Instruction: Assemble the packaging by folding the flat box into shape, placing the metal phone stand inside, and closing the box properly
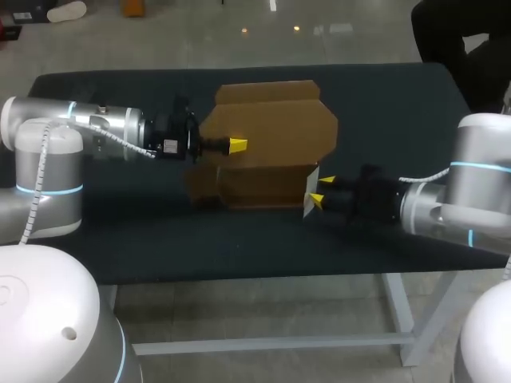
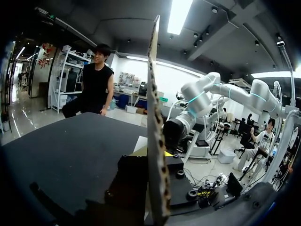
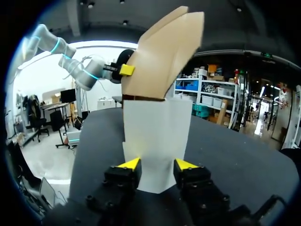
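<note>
The brown cardboard box (image 1: pixel 263 182) stands partly formed mid-table, its big lid flap (image 1: pixel 271 128) raised and leaning back. My left gripper (image 1: pixel 237 144) is shut on that flap's left edge. In the left wrist view the flap (image 2: pixel 154 141) runs edge-on straight ahead, and the fingers show on both sides of it. My right gripper (image 1: pixel 321 191) is at the box's right end, open, with both yellow tips against the white end flap (image 1: pixel 310 190). The right wrist view shows this white flap (image 3: pixel 155 136) upright just ahead of the right gripper (image 3: pixel 157 165), with the lid flap (image 3: pixel 164 52) above it. No metal stand is in view.
The dark table top (image 1: pixel 120 231) stretches bare in front of the box and to both sides. My left arm (image 1: pixel 104 132) lies along the table's left half and my right arm (image 1: pixel 415 203) along its right half. The front table edge (image 1: pixel 239 275) is well clear of the grippers.
</note>
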`<state>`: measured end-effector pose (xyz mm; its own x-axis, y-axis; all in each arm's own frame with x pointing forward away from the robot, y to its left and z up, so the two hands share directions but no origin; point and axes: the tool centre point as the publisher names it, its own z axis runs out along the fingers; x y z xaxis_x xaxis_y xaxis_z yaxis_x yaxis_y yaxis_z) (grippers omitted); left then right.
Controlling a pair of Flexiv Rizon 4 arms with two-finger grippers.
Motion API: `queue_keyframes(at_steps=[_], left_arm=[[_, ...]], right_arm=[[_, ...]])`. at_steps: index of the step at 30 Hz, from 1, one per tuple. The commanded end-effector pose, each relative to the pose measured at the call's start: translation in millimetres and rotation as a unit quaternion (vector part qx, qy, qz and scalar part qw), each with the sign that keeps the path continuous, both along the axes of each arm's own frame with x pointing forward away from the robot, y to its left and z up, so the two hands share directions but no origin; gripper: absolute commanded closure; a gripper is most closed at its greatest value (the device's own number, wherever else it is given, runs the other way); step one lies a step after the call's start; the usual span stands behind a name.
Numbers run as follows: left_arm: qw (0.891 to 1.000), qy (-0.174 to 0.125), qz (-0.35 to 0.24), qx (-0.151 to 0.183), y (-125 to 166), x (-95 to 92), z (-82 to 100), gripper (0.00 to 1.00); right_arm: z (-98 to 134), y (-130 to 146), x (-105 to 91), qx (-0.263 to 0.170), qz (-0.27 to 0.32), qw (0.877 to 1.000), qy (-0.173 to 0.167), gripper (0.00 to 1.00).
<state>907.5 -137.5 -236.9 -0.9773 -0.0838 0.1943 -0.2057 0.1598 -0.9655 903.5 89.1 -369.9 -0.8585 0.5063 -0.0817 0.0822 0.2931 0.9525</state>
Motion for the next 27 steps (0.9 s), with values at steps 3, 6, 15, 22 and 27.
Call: queue_keyframes(at_steps=[3, 6, 15, 22, 27], left_arm=[[1.0, 0.0, -0.001, 0.0, 1.2, 0.3, -3.9, 1.0], [1.0, 0.0, -0.001, 0.0, 1.2, 0.3, -3.9, 1.0], [1.0, 0.0, -0.001, 0.0, 1.2, 0.3, -3.9, 1.0], [1.0, 0.0, -0.001, 0.0, 1.2, 0.3, -3.9, 1.0], [1.0, 0.0, -0.001, 0.0, 1.2, 0.3, -3.9, 1.0]], right_arm=[[-5.5, -2.2, 5.3, 0.008, 0.01, 1.0, -0.001, 0.52], [-5.7, -2.8, 6.6, 0.012, 0.023, 1.0, -0.002, 0.36], [-6.1, -2.5, 10.4, 0.015, 0.055, 0.998, -0.008, 0.24], [-5.1, 1.9, 12.6, 0.021, 0.067, 0.997, -0.012, 0.35], [-4.1, 2.8, 13.9, 0.025, 0.079, 0.996, -0.014, 0.44]])
